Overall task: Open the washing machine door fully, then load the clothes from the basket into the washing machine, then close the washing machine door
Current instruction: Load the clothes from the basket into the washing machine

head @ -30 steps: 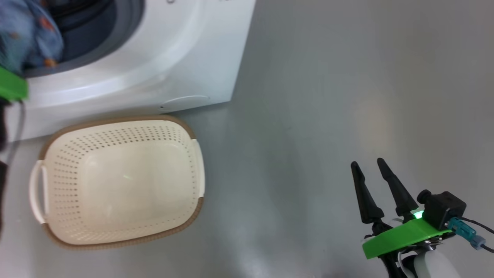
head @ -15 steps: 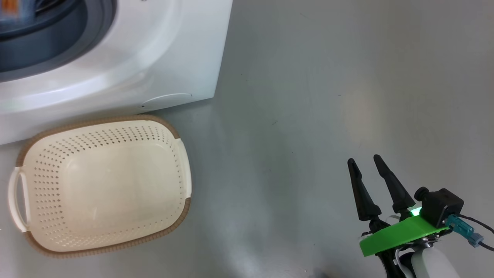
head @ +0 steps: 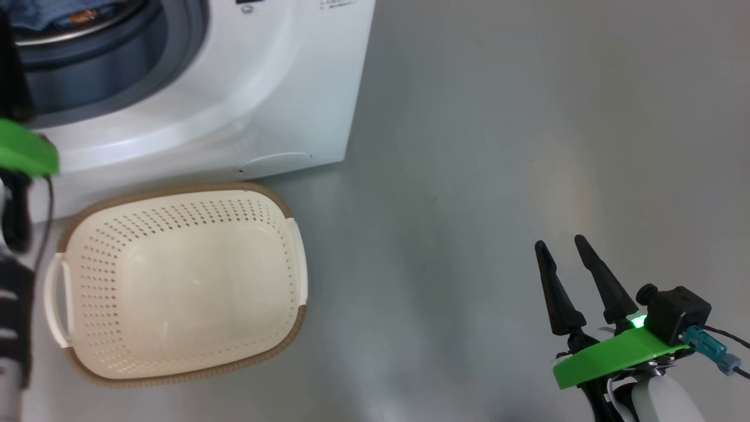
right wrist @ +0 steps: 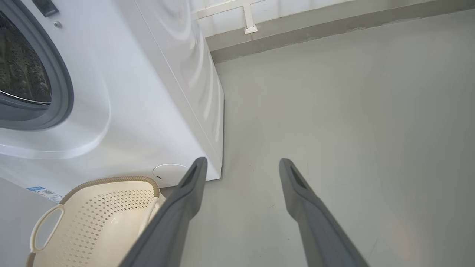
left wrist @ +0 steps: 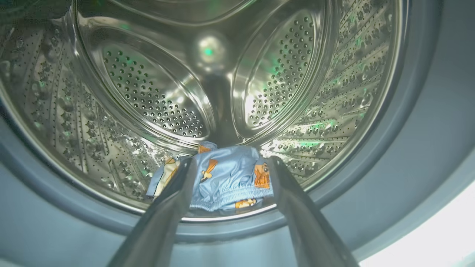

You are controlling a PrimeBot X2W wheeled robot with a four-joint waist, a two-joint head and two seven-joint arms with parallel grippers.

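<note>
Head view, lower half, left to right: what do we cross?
left arm at the edge → basket → bare floor → right claw, open

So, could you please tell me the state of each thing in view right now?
washer, open at the front
clothes, loose in the drum, not gripped
basket, empty, upright on the floor
left gripper, open, at the drum mouth
right gripper, open, empty, over the floor
</note>
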